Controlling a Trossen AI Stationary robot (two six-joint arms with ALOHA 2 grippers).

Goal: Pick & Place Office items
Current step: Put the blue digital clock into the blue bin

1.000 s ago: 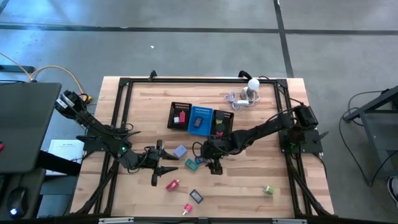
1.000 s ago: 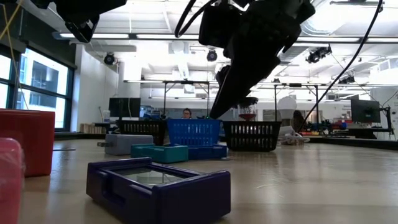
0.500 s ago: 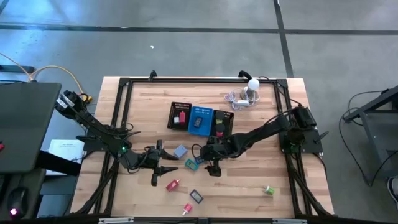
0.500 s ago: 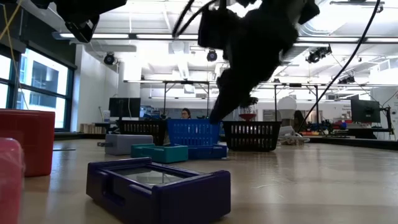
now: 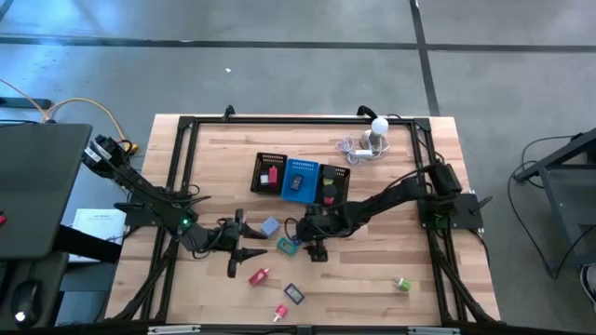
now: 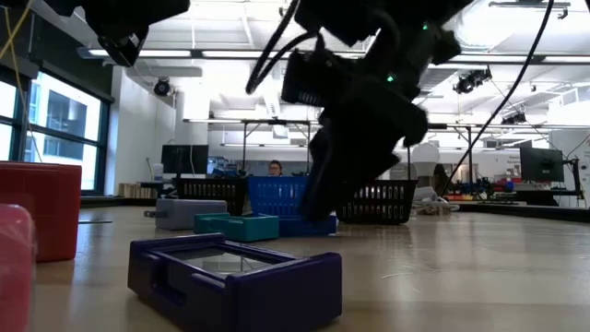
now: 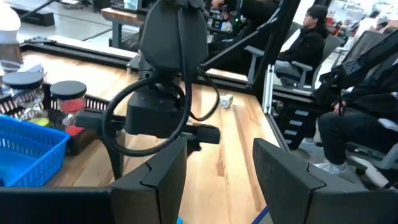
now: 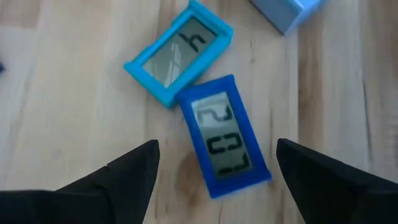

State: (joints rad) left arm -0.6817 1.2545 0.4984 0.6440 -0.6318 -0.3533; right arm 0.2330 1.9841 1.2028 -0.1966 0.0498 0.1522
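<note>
Several small office items lie flat on the wooden table. In the right wrist view a blue framed display piece [image 8: 226, 137] sits directly below my open right gripper [image 8: 217, 186], touching a teal framed piece [image 8: 179, 53], with a light blue block [image 8: 289, 11] beyond. From above, my right gripper [image 5: 315, 249] hovers beside the teal piece [image 5: 286, 246] and the blue piece [image 5: 298, 239]. My left gripper [image 5: 251, 249] is open, waiting left of them, near the grey-blue block [image 5: 270, 226]. The fingers of both stand clear of everything.
A black mesh tray with a blue middle section [image 5: 300, 179] stands behind the pieces. A white ball-topped gadget with cable [image 5: 375, 135] is at the far edge. A red piece [image 5: 258, 275], dark blue piece [image 5: 294, 294], pink piece [image 5: 280, 313] and green piece [image 5: 401, 285] lie nearer.
My right gripper has come down toward the table and shifted a little toward the table's left, closer to the teal and blue pieces. The pieces have not moved.
</note>
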